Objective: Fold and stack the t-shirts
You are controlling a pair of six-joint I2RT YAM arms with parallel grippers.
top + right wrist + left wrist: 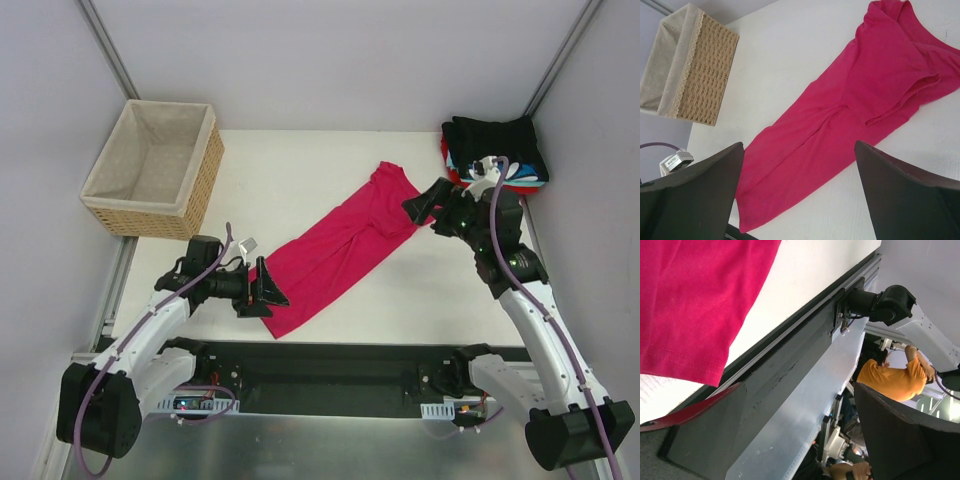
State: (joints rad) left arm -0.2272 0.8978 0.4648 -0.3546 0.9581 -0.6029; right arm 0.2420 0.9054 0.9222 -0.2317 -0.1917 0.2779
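Observation:
The crimson-pink t-shirt (340,250) lies on the white table as a long narrow strip, folded lengthwise, running from near left to far right. My left gripper (262,292) is at its near-left end, open and holding nothing. In the left wrist view the shirt's hem (690,305) sits up and to the left of the spread gripper (800,440). My right gripper (420,206) is open at the shirt's far-right sleeve end. The right wrist view shows the shirt (850,110) beyond the gripper (800,195). Folded shirts (495,150), black on top, are stacked at the back right.
A woven wicker basket (150,170) with beige lining stands at the back left; it also shows in the right wrist view (690,75). The table's near edge meets a black and metal rail (340,365). Grey walls close in the back and sides.

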